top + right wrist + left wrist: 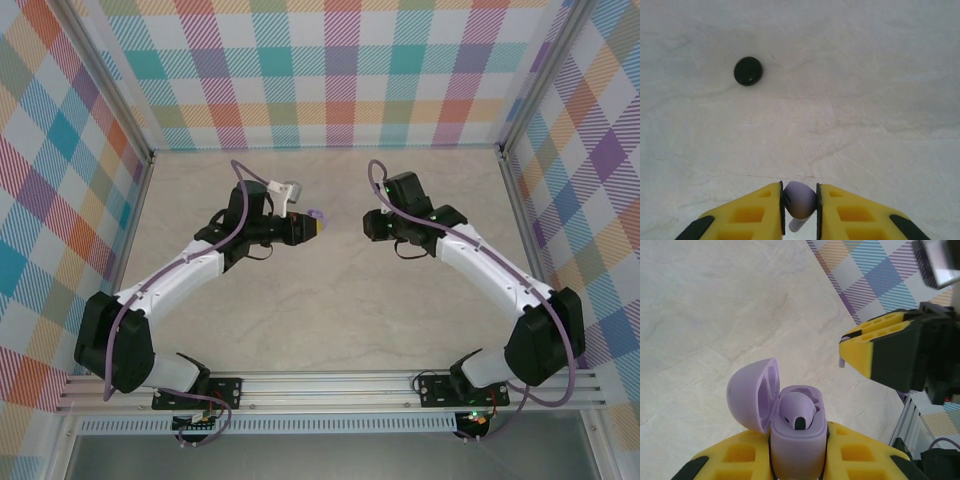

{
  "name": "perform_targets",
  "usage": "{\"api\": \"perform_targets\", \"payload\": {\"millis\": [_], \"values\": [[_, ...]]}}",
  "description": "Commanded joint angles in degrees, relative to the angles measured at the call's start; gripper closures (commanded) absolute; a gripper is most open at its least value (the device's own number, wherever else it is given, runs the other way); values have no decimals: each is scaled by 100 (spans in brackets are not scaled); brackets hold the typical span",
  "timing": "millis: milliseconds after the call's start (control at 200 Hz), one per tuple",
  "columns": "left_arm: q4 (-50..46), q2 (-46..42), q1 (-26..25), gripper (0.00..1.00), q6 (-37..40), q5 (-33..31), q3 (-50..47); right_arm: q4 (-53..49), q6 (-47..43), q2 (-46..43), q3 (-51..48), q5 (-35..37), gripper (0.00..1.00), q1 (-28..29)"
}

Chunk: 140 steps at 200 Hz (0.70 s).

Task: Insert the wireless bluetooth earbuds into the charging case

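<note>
My left gripper is shut on a lilac charging case, held upright with its lid swung open to the left. One lilac earbud sits in a slot of the case. My right gripper is shut on a second lilac earbud, whose stem points down between the yellow fingers. From above, the left gripper with the case faces the right gripper across a small gap over the table's middle. The right gripper's yellow fingers hang to the upper right of the case, apart from it.
A round black puck-like case lies shut on the marble table, ahead and left of the right gripper. Plaid walls close off the back and both sides. An aluminium rail runs along the near edge.
</note>
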Motion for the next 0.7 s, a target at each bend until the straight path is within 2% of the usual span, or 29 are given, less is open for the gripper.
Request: {"api": "perform_targets", "payload": {"millis": [0, 355, 695], "values": [[475, 146, -20, 87, -89, 409, -65, 240, -138, -235, 13, -324, 78, 11], [1171, 505, -81, 88, -119, 1269, -108, 629, -127, -734, 53, -1052, 76, 46], [1113, 449, -278, 88, 291, 1707, 31, 933, -154, -1002, 79, -1510, 75, 81]]}}
